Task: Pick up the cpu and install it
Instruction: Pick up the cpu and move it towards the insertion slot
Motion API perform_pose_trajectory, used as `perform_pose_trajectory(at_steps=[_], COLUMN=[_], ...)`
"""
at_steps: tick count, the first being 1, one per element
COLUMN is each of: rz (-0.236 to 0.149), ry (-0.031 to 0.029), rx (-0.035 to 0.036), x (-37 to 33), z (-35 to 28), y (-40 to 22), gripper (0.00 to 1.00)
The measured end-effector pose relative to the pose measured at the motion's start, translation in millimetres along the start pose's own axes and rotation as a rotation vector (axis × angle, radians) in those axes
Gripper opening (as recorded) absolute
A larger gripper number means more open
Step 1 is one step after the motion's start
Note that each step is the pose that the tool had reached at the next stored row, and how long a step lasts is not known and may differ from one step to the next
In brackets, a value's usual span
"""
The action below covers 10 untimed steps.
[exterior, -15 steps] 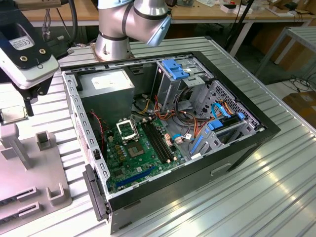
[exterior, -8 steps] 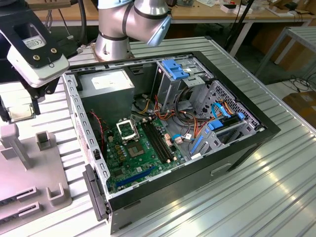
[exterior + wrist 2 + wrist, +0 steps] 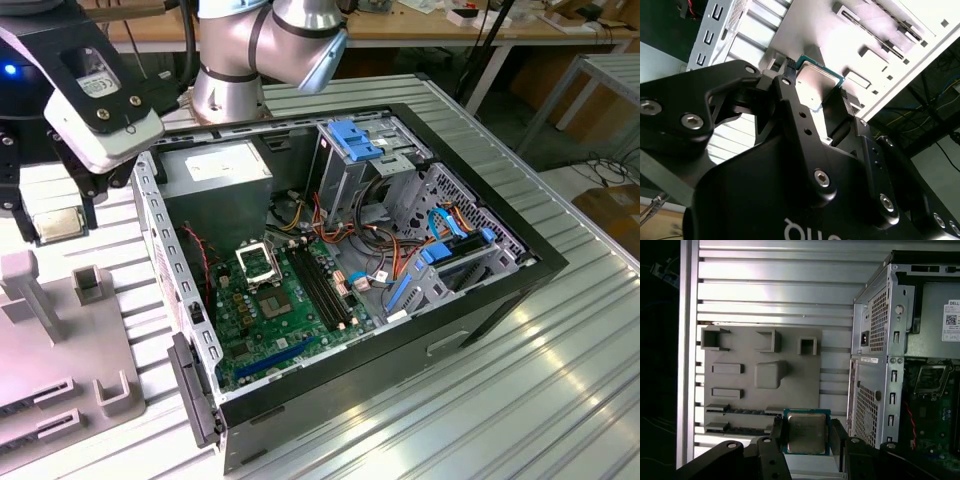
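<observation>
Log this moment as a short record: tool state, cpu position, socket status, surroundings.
tool: shut on the cpu, gripping two opposite edges
cpu position: held outside the computer case, over the grey fixture plate
socket frame: on the motherboard, cpu not yet in it
case: side open, lying on the ribbed table

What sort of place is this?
Probably a robotics lab or workshop: a robot arm, its pincer holding the cpu, beside an opened computer case on a metal table, workbenches behind.
</observation>
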State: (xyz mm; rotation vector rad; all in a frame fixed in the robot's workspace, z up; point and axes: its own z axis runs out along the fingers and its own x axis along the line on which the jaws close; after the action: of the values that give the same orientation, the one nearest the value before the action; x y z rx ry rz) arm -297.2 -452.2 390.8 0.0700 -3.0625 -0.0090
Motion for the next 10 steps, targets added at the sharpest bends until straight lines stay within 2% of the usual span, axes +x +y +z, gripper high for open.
perform_pose_trajectory(at_steps=[2,4,10], rz=[0.000,0.000,0.000], ry=[0.0017,0.0056,0.0055], rx=[0.0000,-0.0002,-0.0002], x=[-3.6,-14.0,-14.5], z=[-0.3,-1.1,-1.1], y=[-0.2,-0.6,-0.7], gripper=[0.47,0.47,0.47])
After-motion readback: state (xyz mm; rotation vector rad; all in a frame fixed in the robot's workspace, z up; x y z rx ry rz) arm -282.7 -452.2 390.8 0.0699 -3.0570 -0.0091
